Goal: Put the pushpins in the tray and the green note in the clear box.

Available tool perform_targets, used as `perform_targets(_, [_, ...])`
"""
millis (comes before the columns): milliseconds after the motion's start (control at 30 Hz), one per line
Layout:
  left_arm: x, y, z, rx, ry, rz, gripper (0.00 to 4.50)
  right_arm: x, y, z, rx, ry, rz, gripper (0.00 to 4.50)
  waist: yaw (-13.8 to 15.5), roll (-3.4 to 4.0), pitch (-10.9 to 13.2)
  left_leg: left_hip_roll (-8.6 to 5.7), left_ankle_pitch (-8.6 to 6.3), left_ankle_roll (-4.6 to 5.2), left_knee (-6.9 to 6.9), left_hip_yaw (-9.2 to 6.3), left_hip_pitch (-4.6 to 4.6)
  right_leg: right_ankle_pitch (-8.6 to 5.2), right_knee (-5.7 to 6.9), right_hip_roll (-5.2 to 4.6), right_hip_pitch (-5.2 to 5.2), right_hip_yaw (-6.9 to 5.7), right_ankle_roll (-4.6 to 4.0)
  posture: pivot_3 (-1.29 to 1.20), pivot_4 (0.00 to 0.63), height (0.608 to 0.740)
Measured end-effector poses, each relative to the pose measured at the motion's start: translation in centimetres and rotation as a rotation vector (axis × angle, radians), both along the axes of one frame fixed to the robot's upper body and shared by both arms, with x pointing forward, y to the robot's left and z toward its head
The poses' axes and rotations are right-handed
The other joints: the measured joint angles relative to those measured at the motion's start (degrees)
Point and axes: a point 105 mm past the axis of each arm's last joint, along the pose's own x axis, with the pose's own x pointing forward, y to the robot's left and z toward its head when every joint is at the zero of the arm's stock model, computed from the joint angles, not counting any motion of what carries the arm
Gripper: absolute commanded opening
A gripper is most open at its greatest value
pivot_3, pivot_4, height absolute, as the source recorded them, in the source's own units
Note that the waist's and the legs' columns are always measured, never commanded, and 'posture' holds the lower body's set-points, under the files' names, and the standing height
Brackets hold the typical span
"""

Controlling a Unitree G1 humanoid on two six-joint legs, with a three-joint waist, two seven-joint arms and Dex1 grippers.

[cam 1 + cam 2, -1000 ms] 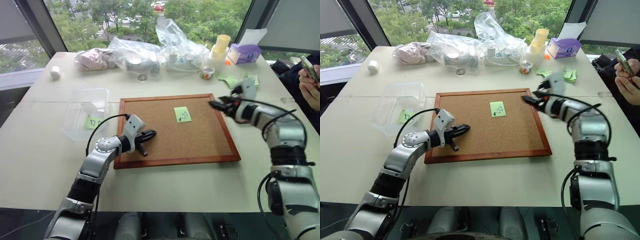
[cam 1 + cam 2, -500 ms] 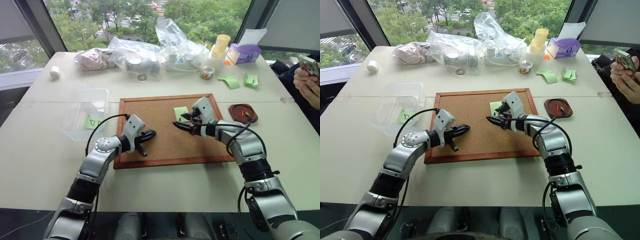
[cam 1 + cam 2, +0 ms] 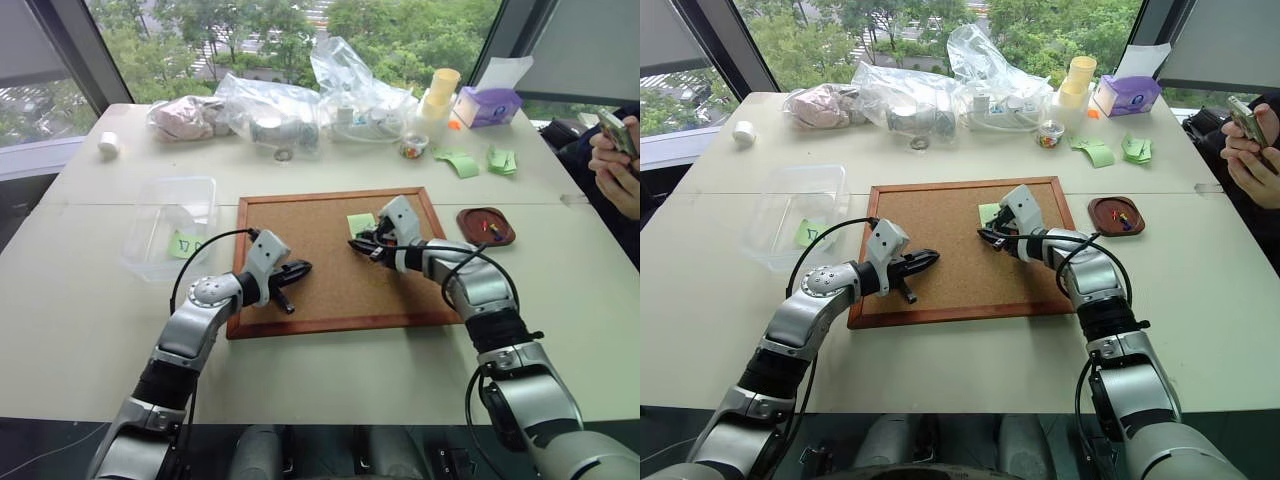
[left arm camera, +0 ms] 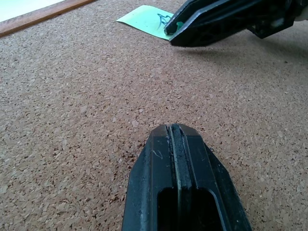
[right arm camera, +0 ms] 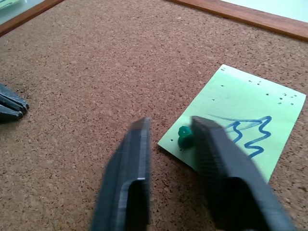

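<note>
We square the right gripper [image 5: 168,137], jaws apart, seemingly, around the green pushpin [image 5: 184,134] pinning the green note [image 5: 236,132]; left gripper [image 4: 175,139] closed, empty.

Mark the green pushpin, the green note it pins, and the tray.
green pushpin [image 5: 184,135]: right wrist view, on its head.
green note [image 5: 240,110]: right wrist view, bare paper above the scribble.
tray [image 3: 470,232]: left eye view, on its near-left rim.
</note>
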Motion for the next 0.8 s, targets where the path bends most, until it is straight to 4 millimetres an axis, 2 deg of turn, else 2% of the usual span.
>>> perform_targets(300, [-0.1,-0.1,0.0,-0.002,-0.001,-0.003,0.0,-0.5,-0.2,0.5,-0.014,-0.007,0.002,0.08,0.14,0.01,0.0,0.01,0.0,0.0,-0.01,-0.01,-0.06,0.0,0.0,-0.01,-0.06,0.0,0.0,0.0,0.15,0.74])
perform_targets(333, [-0.2,-0.1,0.0,-0.003,-0.001,-0.004,0.0,-0.7,-0.2,1.2,-0.011,-0.019,0.011,0.08,0.17,0.01,0.01,0.01,0.0,0.0,-0.01,-0.01,-0.08,0.0,0.0,-0.02,-0.09,0.0,0.0,0.0,0.15,0.74])
perform_targets(433, [-0.2,-0.1,-0.1,-0.004,0.004,0.001,0.0,-1.5,0.8,4.9,0.023,-0.118,0.075,0.08,0.22,0.01,0.0,0.02,0.0,0.0,0.0,-0.03,-0.05,0.0,0.01,-0.02,-0.05,0.0,0.0,0.0,0.15,0.74])
perform_targets(533, [-0.2,-0.3,-0.2,-0.011,0.008,0.002,0.0,-3.1,1.3,8.5,0.033,-0.199,0.147,0.08,0.26,-0.02,-0.01,0.01,-0.01,0.02,0.01,-0.06,-0.04,0.0,0.01,-0.03,-0.03,-0.01,0.0,0.0,0.15,0.74])
perform_targets(567, [-0.2,-0.4,-0.2,-0.013,0.009,0.001,0.0,-3.5,1.2,9.2,0.028,-0.216,0.161,0.08,0.32,-0.05,-0.03,0.01,-0.02,0.03,0.0,-0.08,-0.04,0.0,-0.01,-0.03,-0.02,-0.02,0.0,0.0,0.15,0.74])
perform_targets(667, [-0.2,-0.5,-0.2,-0.018,0.009,0.0,0.0,-4.6,1.1,9.7,-0.002,-0.224,0.204,0.08,0.48,-0.06,-0.04,0.0,-0.04,0.06,0.0,-0.08,-0.04,0.0,-0.03,-0.05,0.0,-0.02,-0.01,0.0,0.15,0.74])
perform_targets(767, [0.0,-0.7,0.4,-0.052,0.03,0.008,0.0,-6.0,0.9,8.5,-0.052,-0.198,0.252,0.08,0.53,-0.07,-0.04,-0.02,-0.08,0.14,0.01,-0.08,-0.05,0.0,-0.05,-0.06,0.01,-0.03,-0.01,0.0,0.15,0.74])
perform_targets(800, [0.1,-0.6,0.4,-0.063,0.043,0.015,0.32,-6.2,1.0,8.2,-0.057,-0.19,0.261,0.03,0.5,-0.08,-0.03,-0.01,-0.12,0.2,0.01,-0.08,-0.05,0.0,-0.05,-0.06,0.01,-0.03,-0.01,0.0,0.15,0.74])
